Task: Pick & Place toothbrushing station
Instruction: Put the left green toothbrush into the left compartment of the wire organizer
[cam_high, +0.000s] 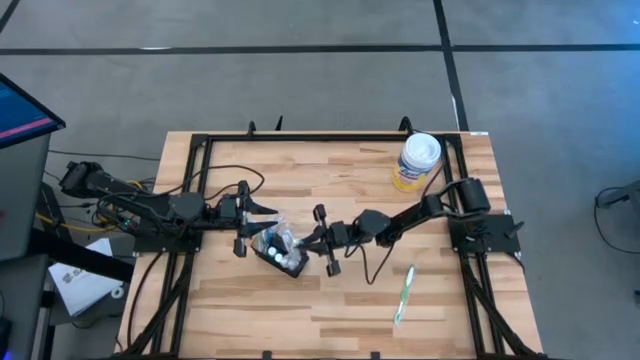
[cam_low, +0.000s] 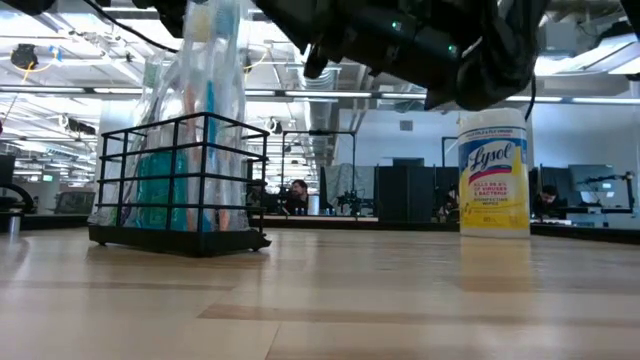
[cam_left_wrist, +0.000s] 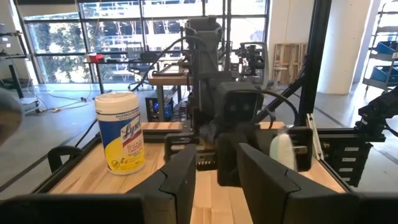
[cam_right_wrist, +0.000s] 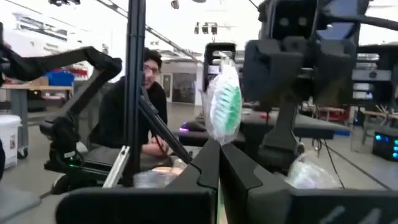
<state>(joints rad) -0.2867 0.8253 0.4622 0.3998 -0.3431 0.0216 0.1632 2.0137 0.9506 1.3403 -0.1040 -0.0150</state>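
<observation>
The toothbrushing station (cam_high: 271, 254) is a small black wire holder that stands on its base at the table's middle. In the low view (cam_low: 180, 185) it holds several plastic-wrapped toothbrushes upright. My right gripper (cam_high: 305, 243) is just right of the holder and above it, shut on a wrapped toothbrush with green bristles (cam_right_wrist: 222, 106). My left gripper (cam_high: 262, 228) is just left of the holder, facing the right gripper, and is open and empty in its wrist view (cam_left_wrist: 216, 180). My right gripper pinches the wrapped toothbrush between its two fingers, just below the brush head (cam_right_wrist: 217, 140). The fingers come level from the table's right and lie across the brush. The head stands upright above the fingers; the fingers hide the handle below.
A yellow Lysol canister with a white lid (cam_high: 417, 162) stands at the far right, and it also shows in the low view (cam_low: 493, 172). A green toothbrush (cam_high: 404, 293) lies on the table at the near right. A person (cam_right_wrist: 134, 106) sits beyond the table.
</observation>
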